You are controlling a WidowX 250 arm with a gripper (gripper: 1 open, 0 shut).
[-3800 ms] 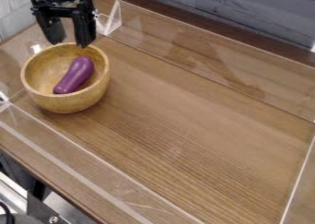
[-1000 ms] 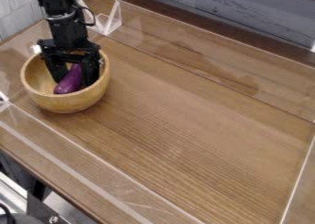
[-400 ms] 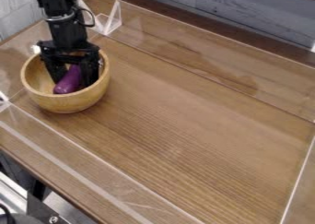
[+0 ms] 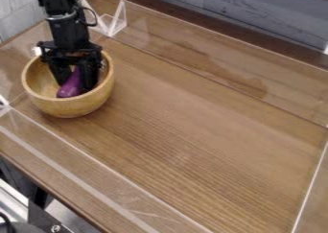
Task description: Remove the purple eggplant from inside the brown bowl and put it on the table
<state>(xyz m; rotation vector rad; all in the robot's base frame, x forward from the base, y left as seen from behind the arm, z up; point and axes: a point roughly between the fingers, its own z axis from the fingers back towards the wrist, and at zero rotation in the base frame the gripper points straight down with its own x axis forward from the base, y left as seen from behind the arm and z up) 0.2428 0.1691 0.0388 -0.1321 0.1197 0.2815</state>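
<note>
Hand Down in the Bowl, Astride the Eggplant

At the lower left of the frame, nearest the view, dark cables and metal parts sit beside the edge of the bench (image 4: 205, 131). The bare wood of the bench runs from there across the middle and right of the picture.

Farther back, at the left, stands the bowl (image 4: 71, 107), upright on the bench. The eggplant (image 4: 71, 84) lies inside it, aslant, partly covered by the black fingers. Its smooth, rounded body probably rests where the curved floor of the bowl lets it settle.

The hand (image 4: 72, 76) reaches in from above, its fingers below the level of the rim and on either side of the eggplant. They look partly spread, near or against its sides; whether they pinch it firmly cannot be told. Coming straight down seems meant to get past the thick rim, and straddling the narrow body should suit a squeeze across it. The likely next need is a sure grip, then a lift high enough to clear the rim; glossy skin could slip.

Beyond, at the upper left, is a clear plastic piece (image 4: 113, 19), and along the top right a dark, slatted surface (image 4: 256, 14). No brand, label or writing can be read.
</note>
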